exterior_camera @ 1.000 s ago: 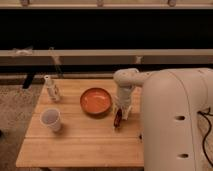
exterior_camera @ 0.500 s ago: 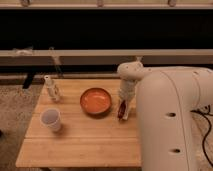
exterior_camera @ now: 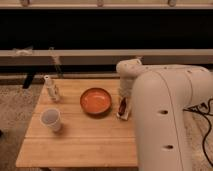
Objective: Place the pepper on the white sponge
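My gripper [exterior_camera: 123, 104] points down at the right edge of the wooden table [exterior_camera: 80, 140], just right of the orange bowl [exterior_camera: 95, 100]. It is opening over the pepper [exterior_camera: 122, 107], a small dark red piece just below its tip. The white sponge [exterior_camera: 122, 116] is a small pale block right under the pepper. I cannot tell whether the pepper touches it. The big white arm [exterior_camera: 160, 115] hides the table's right side.
A white cup [exterior_camera: 51, 119] stands at the front left of the table. A small white bottle [exterior_camera: 51, 87] stands at the back left. A dark bench and rail run behind the table. Carpet lies to the left.
The gripper has shifted a little to the right and toward the back with the pepper and is now opening, and the arm has swung with it. Bowl, cup and bottle have not moved.
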Robot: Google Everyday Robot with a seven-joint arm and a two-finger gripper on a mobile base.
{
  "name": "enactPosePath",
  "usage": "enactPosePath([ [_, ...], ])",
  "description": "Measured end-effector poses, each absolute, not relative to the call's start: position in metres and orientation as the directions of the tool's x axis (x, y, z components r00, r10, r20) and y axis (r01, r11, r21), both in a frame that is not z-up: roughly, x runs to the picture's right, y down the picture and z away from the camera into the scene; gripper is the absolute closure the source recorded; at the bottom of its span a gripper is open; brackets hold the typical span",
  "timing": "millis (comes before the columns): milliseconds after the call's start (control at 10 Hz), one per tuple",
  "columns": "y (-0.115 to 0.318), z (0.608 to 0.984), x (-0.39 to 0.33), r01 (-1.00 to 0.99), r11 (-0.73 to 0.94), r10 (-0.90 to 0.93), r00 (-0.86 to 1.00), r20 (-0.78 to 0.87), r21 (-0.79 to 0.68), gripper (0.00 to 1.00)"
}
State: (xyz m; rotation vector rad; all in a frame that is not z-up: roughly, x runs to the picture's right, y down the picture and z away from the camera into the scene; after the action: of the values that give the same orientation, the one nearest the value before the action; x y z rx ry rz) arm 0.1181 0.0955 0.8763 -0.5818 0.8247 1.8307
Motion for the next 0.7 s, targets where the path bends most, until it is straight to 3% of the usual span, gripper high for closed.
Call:
enactPosePath([
  [300,0.0983,0.8807,0.1225,-0.93,-0.222,0.585,-0.368,-0.723,0.294,0.23],
  [700,0.0998,0.8778,0.1237,-0.941,-0.184,0.583,-0.337,-0.74,0.283,0.2],
])
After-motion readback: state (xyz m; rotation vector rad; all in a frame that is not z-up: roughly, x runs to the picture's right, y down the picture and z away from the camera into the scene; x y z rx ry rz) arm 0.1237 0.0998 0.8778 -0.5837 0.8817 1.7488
